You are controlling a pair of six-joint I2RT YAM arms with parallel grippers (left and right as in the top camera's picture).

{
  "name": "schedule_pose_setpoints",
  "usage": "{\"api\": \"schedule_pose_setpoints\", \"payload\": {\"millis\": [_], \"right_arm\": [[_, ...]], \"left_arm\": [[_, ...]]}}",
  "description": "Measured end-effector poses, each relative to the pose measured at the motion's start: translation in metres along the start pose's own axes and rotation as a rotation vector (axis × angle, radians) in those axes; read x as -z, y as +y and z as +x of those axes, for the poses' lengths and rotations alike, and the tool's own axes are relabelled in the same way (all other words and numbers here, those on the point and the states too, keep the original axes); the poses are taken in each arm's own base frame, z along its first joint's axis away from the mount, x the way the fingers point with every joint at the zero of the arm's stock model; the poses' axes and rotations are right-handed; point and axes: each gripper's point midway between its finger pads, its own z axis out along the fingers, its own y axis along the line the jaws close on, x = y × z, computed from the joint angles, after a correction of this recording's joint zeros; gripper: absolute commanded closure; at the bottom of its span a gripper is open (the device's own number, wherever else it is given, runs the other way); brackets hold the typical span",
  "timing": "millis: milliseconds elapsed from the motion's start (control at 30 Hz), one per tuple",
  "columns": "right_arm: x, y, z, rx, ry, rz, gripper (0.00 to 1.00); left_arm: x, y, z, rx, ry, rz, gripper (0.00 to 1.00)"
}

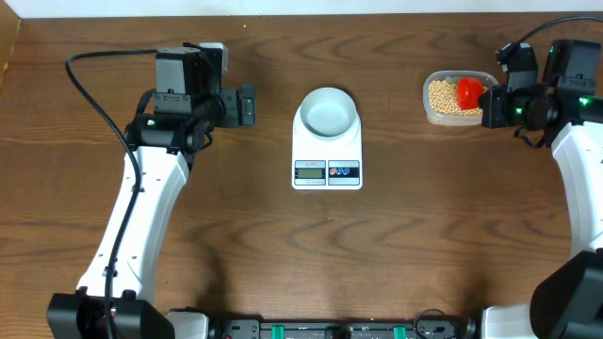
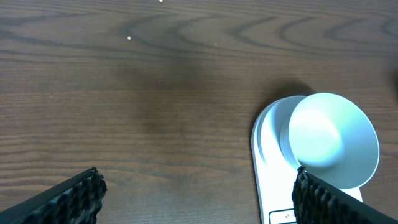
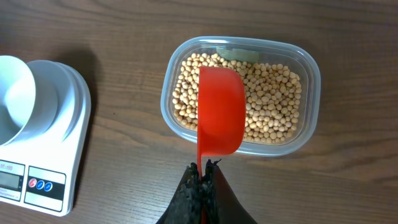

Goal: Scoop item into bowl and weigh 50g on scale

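Observation:
The pale blue-white bowl (image 1: 327,111) stands empty on the white scale (image 1: 327,162) at mid table. It also shows in the left wrist view (image 2: 333,140) and the right wrist view (image 3: 12,99). The tan beans (image 1: 440,96) fill a clear tub (image 1: 450,117) at the far right. My right gripper (image 3: 203,169) is shut on the handle of a red scoop (image 3: 219,118), held over the beans (image 3: 270,109) turned on its side. My left gripper (image 2: 196,186) is open and empty above bare table, left of the scale (image 2: 273,180).
The clear tub (image 3: 242,46) sits right of the scale (image 3: 59,155). The scale's display (image 1: 310,170) and three buttons (image 1: 344,170) face the front. A black cable (image 1: 94,104) loops off the left arm.

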Motion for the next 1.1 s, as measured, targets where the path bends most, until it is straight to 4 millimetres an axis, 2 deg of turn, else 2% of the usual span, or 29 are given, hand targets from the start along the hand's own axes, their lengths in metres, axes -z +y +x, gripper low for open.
{"api": "schedule_pose_setpoints", "payload": {"millis": [1100], "right_arm": [[0.0, 0.0004, 0.002, -0.003, 0.008, -0.002, 0.99]], "left_arm": [[0.0, 0.0, 0.0, 0.0, 0.0, 0.0, 0.02]]}}
